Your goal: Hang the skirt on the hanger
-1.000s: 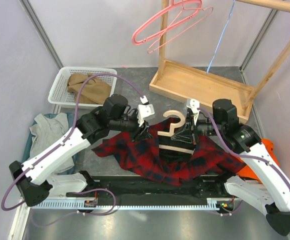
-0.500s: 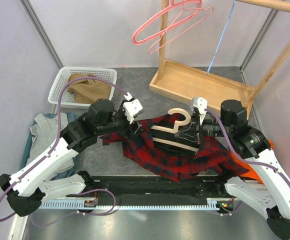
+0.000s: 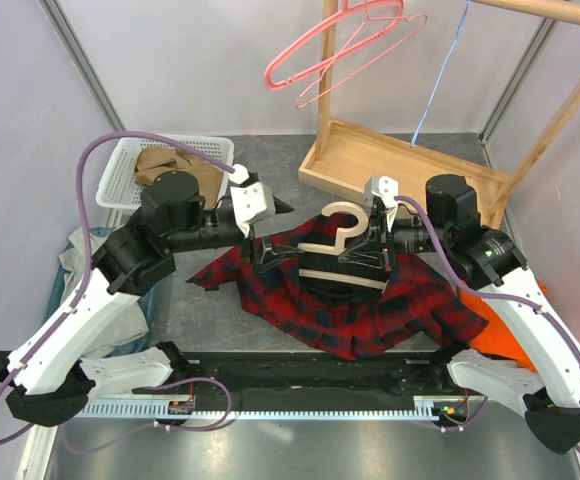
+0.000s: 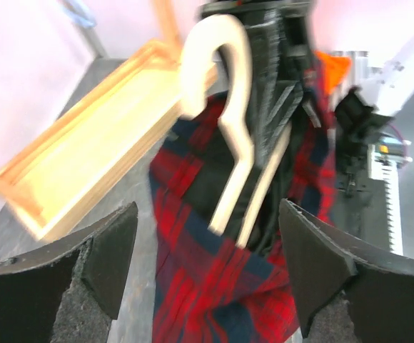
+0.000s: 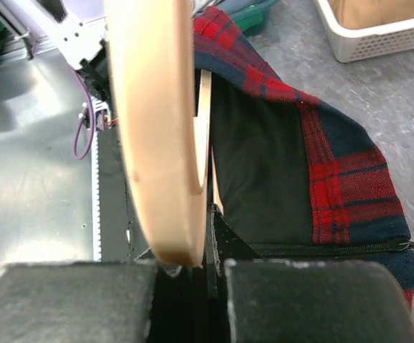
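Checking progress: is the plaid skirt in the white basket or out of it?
Out. The skirt is around the wooden hanger, with the right gripper holding the hanger.

Top cam overhead; both wrist cams close, share wooden hanger [image 5: 153,128].

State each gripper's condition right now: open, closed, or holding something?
Left gripper: open, holding nothing.
Right gripper: closed on the pale wooden hanger.

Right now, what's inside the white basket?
A crumpled tan-brown cloth lies in the white basket. Anything beneath the cloth is covered, and the left arm hides the basket's near corner.
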Controlling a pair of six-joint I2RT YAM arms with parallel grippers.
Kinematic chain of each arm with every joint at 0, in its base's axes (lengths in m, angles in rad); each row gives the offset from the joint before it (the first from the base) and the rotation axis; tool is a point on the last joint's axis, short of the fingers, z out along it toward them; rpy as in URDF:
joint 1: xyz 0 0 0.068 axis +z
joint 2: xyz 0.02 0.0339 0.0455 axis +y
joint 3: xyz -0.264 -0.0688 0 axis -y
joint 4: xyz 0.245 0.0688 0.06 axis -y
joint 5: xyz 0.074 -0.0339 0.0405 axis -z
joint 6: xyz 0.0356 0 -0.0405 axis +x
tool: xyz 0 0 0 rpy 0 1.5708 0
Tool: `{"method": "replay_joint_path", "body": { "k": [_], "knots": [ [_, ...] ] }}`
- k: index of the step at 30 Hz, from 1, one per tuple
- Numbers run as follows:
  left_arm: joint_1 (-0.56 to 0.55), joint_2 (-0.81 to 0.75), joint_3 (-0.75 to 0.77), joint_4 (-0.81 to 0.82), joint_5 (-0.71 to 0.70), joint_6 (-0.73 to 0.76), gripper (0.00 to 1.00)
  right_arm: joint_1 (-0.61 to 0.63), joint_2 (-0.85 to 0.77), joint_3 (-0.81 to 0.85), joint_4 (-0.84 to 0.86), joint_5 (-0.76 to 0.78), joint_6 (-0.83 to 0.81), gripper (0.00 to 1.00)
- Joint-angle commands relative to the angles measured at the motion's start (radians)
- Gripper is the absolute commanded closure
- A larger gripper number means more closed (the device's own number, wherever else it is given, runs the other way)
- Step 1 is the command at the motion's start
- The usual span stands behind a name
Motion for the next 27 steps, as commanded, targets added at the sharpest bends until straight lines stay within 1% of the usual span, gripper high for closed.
{"method": "replay_joint_path", "body": {
  "k": [1,3,8,11,12,14,15,20,21,24,26,27],
  "knots": [
    [0.003,0.057,0.019,0.003,0.23,0.06,0.21,-0.002,-0.003,0.079,0.067,-0.119,-0.039,1.0],
    [0.003,0.075,0.005,0.003,0.296,0.06,0.26,0.001,-0.001,0.079,0.067,-0.143,-0.044,1.0],
    [0.003,0.169,0.007,0.009,0.31,0.027,0.27,0.001,0.002,0.071,0.067,-0.185,-0.049,1.0],
    [0.003,0.21,0.002,0.009,0.316,0.021,0.29,-0.001,0.007,0.069,0.067,-0.2,-0.049,1.0],
    [0.003,0.217,0.001,0.005,0.316,0.023,0.34,0.001,0.008,0.069,0.067,-0.2,-0.049,1.0],
    [0.003,0.232,-0.001,-0.014,0.333,0.024,0.39,0.001,0.008,0.069,0.069,-0.191,-0.052,1.0],
    [0.003,0.243,-0.006,-0.02,0.339,0.029,0.44,0.001,0.008,0.069,0.069,-0.191,-0.052,1.0],
    [0.003,0.26,-0.033,-0.054,0.341,0.047,0.46,-0.001,0.007,0.069,0.077,-0.184,-0.055,1.0],
    [0.003,0.261,-0.036,-0.058,0.344,0.053,0.5,-0.001,0.005,0.068,0.083,-0.179,-0.052,1.0],
    [0.003,0.27,-0.045,-0.078,0.361,0.066,0.58,0.001,-0.001,0.062,0.101,-0.159,-0.039,1.0],
    [0.003,0.275,-0.055,-0.092,0.365,0.066,0.6,-0.001,-0.006,0.054,0.118,-0.15,-0.021,1.0],
    [0.003,0.278,-0.058,-0.098,0.365,0.073,0.67,-0.001,-0.015,0.051,0.132,-0.136,-0.012,1.0]
  ]
}}
